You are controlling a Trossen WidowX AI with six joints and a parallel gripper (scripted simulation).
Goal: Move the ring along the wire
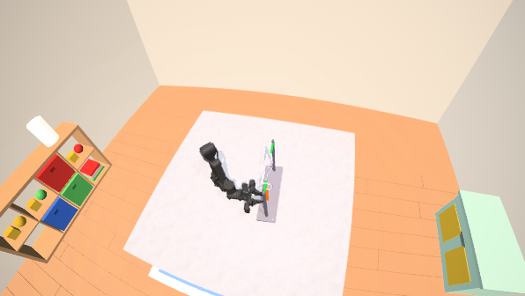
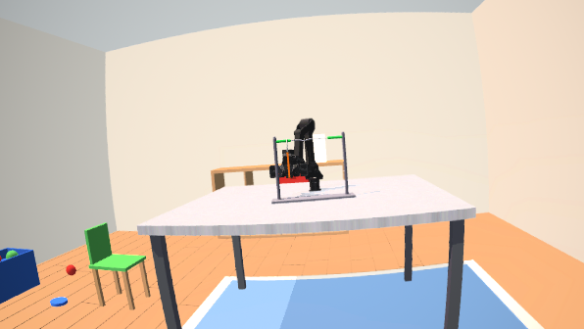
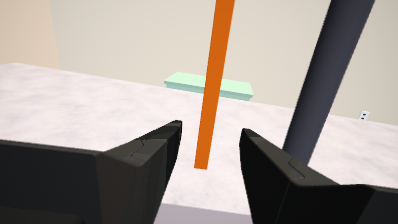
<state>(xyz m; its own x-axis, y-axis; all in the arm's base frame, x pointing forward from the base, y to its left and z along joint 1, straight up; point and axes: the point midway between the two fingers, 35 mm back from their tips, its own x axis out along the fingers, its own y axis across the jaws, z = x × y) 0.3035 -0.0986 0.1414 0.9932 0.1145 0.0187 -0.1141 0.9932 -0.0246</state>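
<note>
The ring (image 1: 270, 187) (image 2: 287, 146) hangs on the green part (image 1: 265, 183) (image 2: 280, 141) beside the near post (image 1: 265, 209) (image 2: 277, 181) (image 3: 330, 70). Its orange handle (image 1: 267, 195) (image 2: 288, 165) (image 3: 214, 75) points down. My gripper (image 1: 262, 197) (image 3: 211, 132) is partly open, at the handle's height. In the wrist view the handle's lower end shows between the two fingers, with gaps on both sides; its exact depth is hard to tell. The right finger is close to the post. The other green part (image 1: 272, 147) (image 2: 335, 137) is by the far post (image 1: 274, 162) (image 2: 346, 166).
The posts stand on a grey base (image 1: 275, 194) (image 2: 314, 199) on the table (image 1: 317, 185) (image 2: 392, 206). The thin grey wire runs between the green parts, above my gripper. The arm reaches in from the shelf side. A mint cabinet (image 1: 489, 238) (image 3: 185, 80) stands beyond the table.
</note>
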